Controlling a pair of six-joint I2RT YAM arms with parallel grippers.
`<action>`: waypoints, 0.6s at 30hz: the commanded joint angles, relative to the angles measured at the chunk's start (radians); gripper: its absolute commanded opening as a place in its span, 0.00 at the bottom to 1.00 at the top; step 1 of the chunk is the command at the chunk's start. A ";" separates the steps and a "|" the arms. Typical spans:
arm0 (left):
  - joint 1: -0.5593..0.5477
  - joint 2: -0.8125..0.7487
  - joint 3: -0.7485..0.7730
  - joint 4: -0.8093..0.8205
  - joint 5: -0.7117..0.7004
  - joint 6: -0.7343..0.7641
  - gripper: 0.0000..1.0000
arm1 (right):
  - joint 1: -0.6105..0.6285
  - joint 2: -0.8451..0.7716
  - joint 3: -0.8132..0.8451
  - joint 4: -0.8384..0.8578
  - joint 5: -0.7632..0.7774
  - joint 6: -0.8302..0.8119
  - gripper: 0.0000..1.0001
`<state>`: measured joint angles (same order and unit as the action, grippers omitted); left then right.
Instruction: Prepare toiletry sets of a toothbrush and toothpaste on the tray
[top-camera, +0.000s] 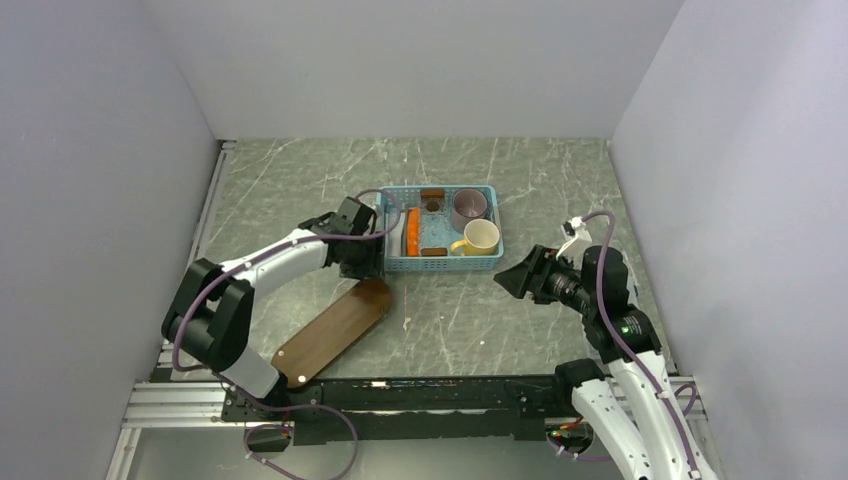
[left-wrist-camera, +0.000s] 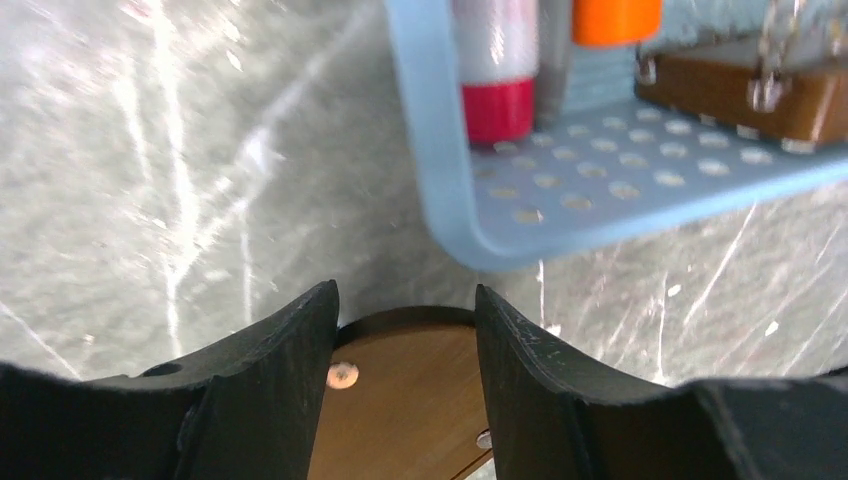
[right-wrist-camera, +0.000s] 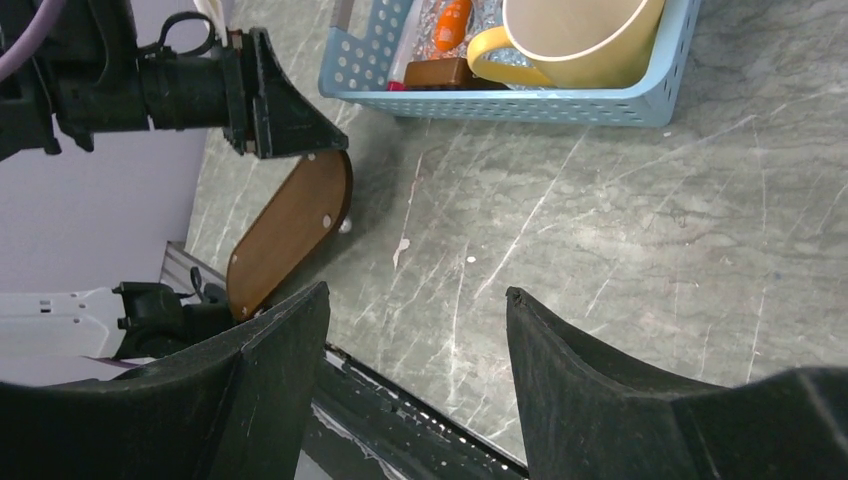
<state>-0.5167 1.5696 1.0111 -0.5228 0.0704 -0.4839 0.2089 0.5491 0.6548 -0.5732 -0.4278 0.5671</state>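
Observation:
The dark-brown wooden tray (top-camera: 335, 330) lies slantwise on the table, its far rounded end close to the front left corner of the light-blue basket (top-camera: 392, 262). My left gripper (top-camera: 368, 265) hovers over that end. In the left wrist view its jaws (left-wrist-camera: 405, 288) stand apart, with the tray's end (left-wrist-camera: 410, 390) showing between them. In the basket, a slim pale toothbrush (left-wrist-camera: 553, 60) lies between a white red-capped toothpaste tube (left-wrist-camera: 497, 60) and an orange tube (left-wrist-camera: 615, 18). My right gripper (top-camera: 507, 280) is open and empty over bare table (right-wrist-camera: 417, 290), right of the basket.
The basket also holds a yellow mug (top-camera: 480, 238), a grey cup (top-camera: 469, 208) and a brown clasped case (left-wrist-camera: 760, 90). Grey walls close in the table on three sides. A black rail (top-camera: 420, 385) runs along the near edge.

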 joint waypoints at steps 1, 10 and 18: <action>-0.062 -0.053 -0.047 -0.076 0.028 -0.027 0.57 | 0.004 0.014 0.019 0.044 0.014 -0.024 0.67; -0.197 -0.070 -0.057 -0.043 0.024 -0.067 0.57 | 0.005 0.020 0.015 0.041 0.024 -0.028 0.68; -0.364 -0.036 -0.014 -0.014 0.020 -0.104 0.56 | 0.009 0.031 -0.007 0.038 -0.061 -0.063 0.66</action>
<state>-0.8143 1.5230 0.9501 -0.5625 0.0830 -0.5480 0.2096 0.5713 0.6548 -0.5739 -0.4316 0.5308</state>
